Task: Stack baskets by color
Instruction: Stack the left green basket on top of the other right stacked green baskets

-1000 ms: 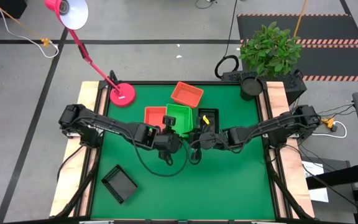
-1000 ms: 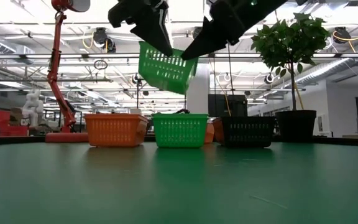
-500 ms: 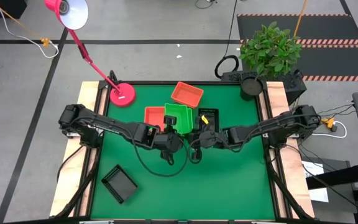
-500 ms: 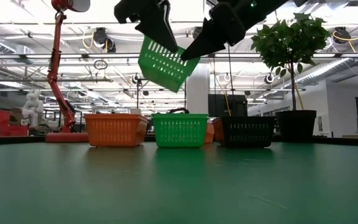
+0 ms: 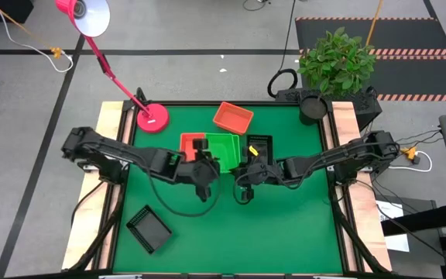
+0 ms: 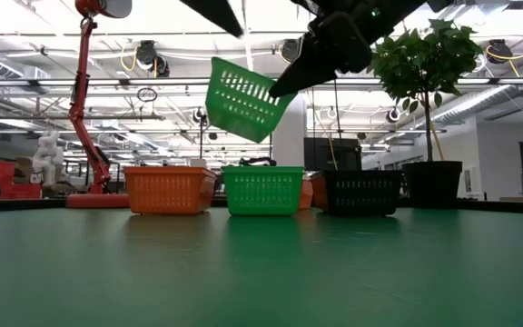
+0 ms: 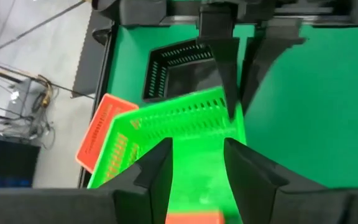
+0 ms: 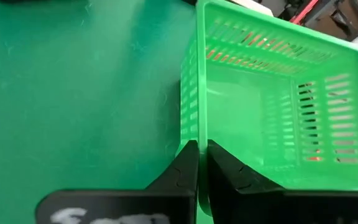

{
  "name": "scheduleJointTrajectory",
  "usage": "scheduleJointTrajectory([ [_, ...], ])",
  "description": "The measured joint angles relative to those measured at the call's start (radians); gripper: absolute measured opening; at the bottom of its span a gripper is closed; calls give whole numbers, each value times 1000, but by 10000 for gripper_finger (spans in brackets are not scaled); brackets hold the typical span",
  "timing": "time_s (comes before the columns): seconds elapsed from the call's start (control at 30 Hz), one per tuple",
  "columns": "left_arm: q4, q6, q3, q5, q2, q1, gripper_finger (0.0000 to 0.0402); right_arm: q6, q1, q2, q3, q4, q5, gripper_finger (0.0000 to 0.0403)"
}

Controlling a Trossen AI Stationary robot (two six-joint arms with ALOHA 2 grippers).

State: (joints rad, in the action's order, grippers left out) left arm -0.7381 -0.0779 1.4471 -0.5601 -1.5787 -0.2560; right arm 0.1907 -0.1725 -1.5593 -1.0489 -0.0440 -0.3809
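A green basket (image 6: pixel 243 98) hangs tilted in the air over the middle of the table, with my right gripper (image 8: pixel 199 152) shut on it. Below it a second green basket (image 6: pixel 262 191) stands on the table between an orange basket (image 6: pixel 169 189) and a black basket (image 6: pixel 361 193). My left gripper (image 7: pixel 197 152) is open, above and to the left of the lifted basket, touching nothing; its fingers (image 6: pixel 225 9) show at the top of the low view. My right gripper pinches the rim of one slotted wall (image 8: pixel 197 134) of the green basket, one finger inside the basket and one outside. The fingers come from the table's right, slanting down. The basket is lifted clear and tilted, its right side hanging lower.
Another orange basket (image 5: pixel 233 118) lies farther back, and a black basket (image 5: pixel 148 229) sits alone near the front left. A pink lamp base (image 5: pixel 152 118) stands at the far left, a potted plant (image 5: pixel 313 105) at the far right corner. Open green mat lies in front.
My left gripper has opened, let go of the green basket's left side, and risen away. The basket stays in the air, tilted, now held by my right gripper alone.
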Motion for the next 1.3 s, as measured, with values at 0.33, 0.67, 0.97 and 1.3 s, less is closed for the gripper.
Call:
scheduleJointTrajectory([
  [0.33, -128, 151, -130, -67, 189, -34, 115, 9, 33, 0, 5, -110, -5, 8],
  [0.67, -43, 197, -311, -79, 334, -17, 93, 32, 89, 1, 53, -66, -5, 8],
  [0.97, -37, 193, -347, -77, 344, -13, 93, -4, 113, 1, 70, -16, 73, 8],
  [1.3, -14, 173, -347, -77, 344, -6, 93, -5, 115, 1, 141, 95, 71, 9],
])
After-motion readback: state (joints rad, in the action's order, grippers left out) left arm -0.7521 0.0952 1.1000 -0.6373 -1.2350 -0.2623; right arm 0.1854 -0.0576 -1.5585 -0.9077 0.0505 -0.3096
